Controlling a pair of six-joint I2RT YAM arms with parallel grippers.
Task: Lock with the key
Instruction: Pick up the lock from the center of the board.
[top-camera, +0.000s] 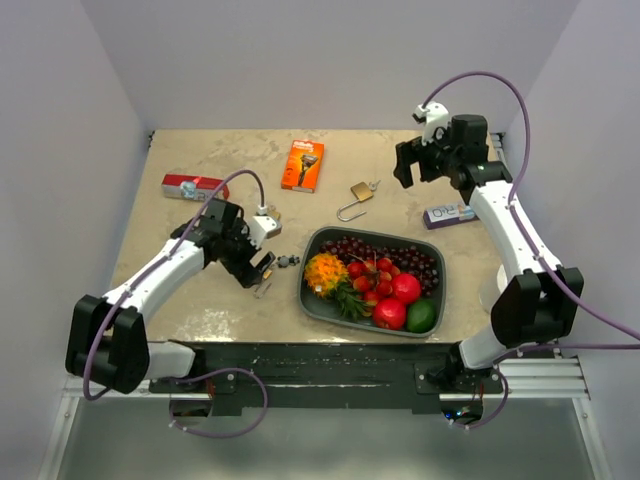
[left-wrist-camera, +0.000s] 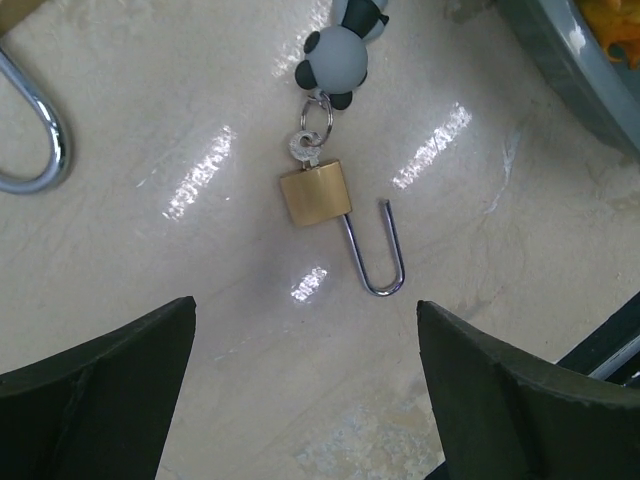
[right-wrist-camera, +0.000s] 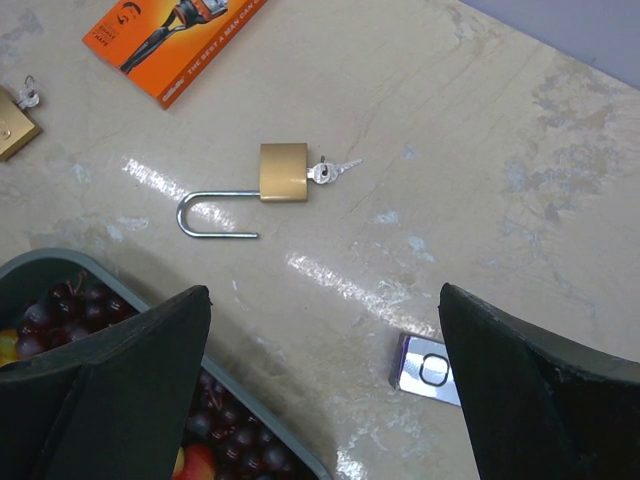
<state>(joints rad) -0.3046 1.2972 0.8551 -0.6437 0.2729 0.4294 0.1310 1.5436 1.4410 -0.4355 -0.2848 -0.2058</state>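
Left wrist: saw padlock (left-wrist-camera: 316, 194) flat, axis diagonal, open shackle (left-wrist-camera: 378, 262) lower-right, key (left-wrist-camera: 306, 145) upper-left; saw left gripper's two fingers spread apart, empty.

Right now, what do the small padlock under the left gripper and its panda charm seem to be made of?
Padlock body: likely brass, satin gold with soft reflections.
Shackle: probably polished steel, silvery with bright glints.
Panda charm: seemingly matte rubber or soft plastic, no shine.

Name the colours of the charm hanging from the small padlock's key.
Black and grey: it is a panda charm, clearest in the left wrist view.
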